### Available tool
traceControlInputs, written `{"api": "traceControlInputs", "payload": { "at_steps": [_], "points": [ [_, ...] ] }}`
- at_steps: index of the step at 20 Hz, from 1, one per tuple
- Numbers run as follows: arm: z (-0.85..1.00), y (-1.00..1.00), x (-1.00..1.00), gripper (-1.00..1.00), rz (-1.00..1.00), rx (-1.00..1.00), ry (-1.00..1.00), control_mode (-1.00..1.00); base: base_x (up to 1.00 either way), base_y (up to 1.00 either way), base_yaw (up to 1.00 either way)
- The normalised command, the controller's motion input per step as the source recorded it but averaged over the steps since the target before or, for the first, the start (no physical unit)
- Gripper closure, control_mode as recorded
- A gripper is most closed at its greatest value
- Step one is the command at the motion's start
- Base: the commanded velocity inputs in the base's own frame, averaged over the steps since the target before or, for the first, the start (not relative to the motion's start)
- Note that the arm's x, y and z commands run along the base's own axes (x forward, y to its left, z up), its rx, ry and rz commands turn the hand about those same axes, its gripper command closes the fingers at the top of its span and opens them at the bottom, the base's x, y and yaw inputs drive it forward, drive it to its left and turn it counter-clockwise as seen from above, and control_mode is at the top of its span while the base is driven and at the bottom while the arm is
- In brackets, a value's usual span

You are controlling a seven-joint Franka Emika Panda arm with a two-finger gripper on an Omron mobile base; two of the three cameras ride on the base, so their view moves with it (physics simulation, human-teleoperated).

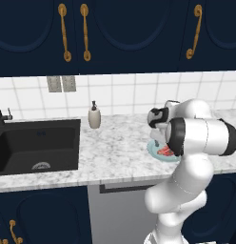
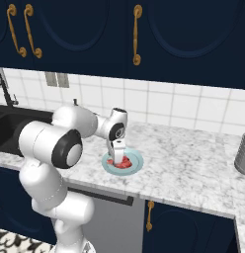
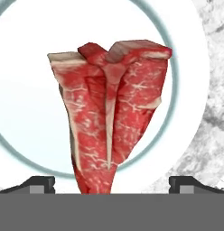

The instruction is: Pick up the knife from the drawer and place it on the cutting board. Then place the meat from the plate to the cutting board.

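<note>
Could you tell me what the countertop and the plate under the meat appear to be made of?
Countertop: looks like polished marble or similar stone, white with grey veining. Plate: probably glazed ceramic, smooth with a pale centre and a light blue-teal rim. Meat: raw red steak with whitish marbling.

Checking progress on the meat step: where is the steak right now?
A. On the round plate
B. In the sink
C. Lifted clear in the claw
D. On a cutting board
A: the meat lies on the plate, with the open claw straddling it, unclosed.
</note>
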Motion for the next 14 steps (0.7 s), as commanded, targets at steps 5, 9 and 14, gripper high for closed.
{"api": "traceControlInputs", "payload": {
  "at_steps": [5,9,14],
  "points": [
    [-0.31,0.00,0.17,-1.00,-0.06,0.00,0.00,-1.00,0.00,0.00,0.00],
    [-0.26,0.00,0.27,-1.00,-0.07,0.00,0.00,-1.00,0.00,0.00,0.00],
    [-0.22,-0.01,0.07,-1.00,-0.07,0.00,0.00,-1.00,0.00,0.00,0.00]
  ]
}}
